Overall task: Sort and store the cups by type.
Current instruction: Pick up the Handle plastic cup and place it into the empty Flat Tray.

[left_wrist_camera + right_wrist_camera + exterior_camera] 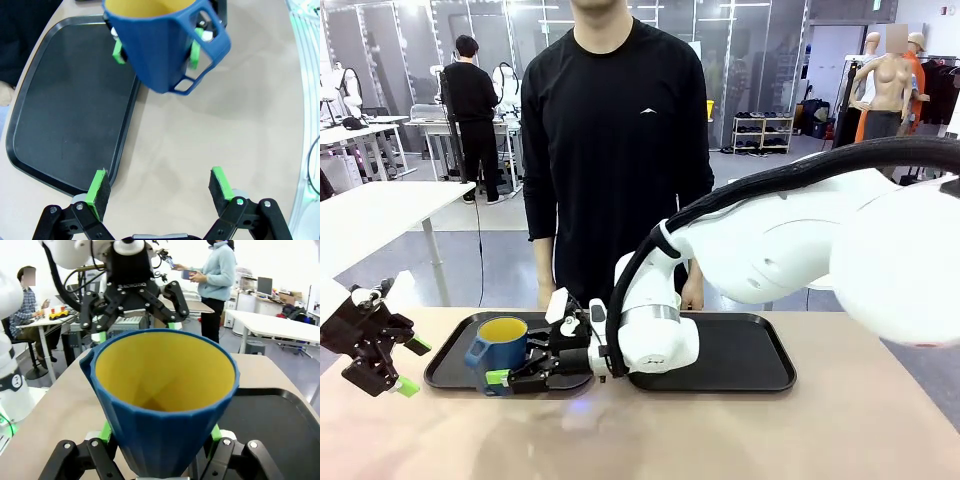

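Observation:
My right gripper (505,366) is shut on the dark-blue mug (500,345), which has a yellow inside; its green pads (106,432) press the mug's two sides. The mug (160,45) is upright, handle toward the table's left end, at the front edge of the left black tray (445,368). I cannot tell whether it rests on the tray or hangs just above it. My left gripper (412,366) hovers open over the bare table left of that tray, empty and pointing at the mug (165,390). The tumbler is out of view.
A second black tray (740,352) lies to the right of the first, under my right arm. A person in black stands at the far edge, hands hanging by the table. Bare tabletop (210,130) lies between my left gripper (160,187) and the mug.

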Robot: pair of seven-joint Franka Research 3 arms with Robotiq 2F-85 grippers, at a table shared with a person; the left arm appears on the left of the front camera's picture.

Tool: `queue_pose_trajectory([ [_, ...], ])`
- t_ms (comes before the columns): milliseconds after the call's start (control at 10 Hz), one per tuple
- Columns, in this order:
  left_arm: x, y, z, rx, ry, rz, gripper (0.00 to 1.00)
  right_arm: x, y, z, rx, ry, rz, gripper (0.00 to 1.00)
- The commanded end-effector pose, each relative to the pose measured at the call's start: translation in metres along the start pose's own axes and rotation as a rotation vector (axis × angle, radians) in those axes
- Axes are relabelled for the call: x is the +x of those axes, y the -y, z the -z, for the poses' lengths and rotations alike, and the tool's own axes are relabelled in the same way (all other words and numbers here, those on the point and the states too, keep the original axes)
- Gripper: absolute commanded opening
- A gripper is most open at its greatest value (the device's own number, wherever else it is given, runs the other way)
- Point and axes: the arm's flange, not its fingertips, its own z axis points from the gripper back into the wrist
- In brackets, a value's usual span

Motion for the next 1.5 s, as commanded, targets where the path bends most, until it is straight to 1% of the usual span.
queue_pose_trajectory([
  [0,0.0,0.0,0.0,0.013,-0.015,0.001,1.0,-0.006,0.003,0.013,-0.089,0.005,-0.035,0.77],
  [500,0.0,0.0,0.0,0.013,-0.015,0.001,1.0,-0.012,0.014,0.027,-0.2,0.061,-0.081,0.77],
  [700,0.0,0.0,0.0,0.013,-0.015,0.001,1.0,-0.016,0.016,0.032,-0.241,0.04,-0.073,0.77],
  [1100,0.0,0.0,0.0,0.013,-0.015,0.001,1.0,-0.024,0.014,0.035,-0.257,0.005,-0.066,0.77],
  [1200,0.0,0.0,0.0,0.013,-0.015,0.001,1.0,-0.026,0.012,0.038,-0.239,0.003,-0.058,0.77],
  [1300,0.0,0.0,0.0,0.013,-0.015,0.001,1.0,-0.015,0.026,0.033,-0.218,0.019,-0.035,0.77],
  [1400,0.0,0.0,0.0,0.013,-0.015,0.001,1.0,-0.015,0.026,0.033,-0.218,0.019,-0.035,0.77],
])
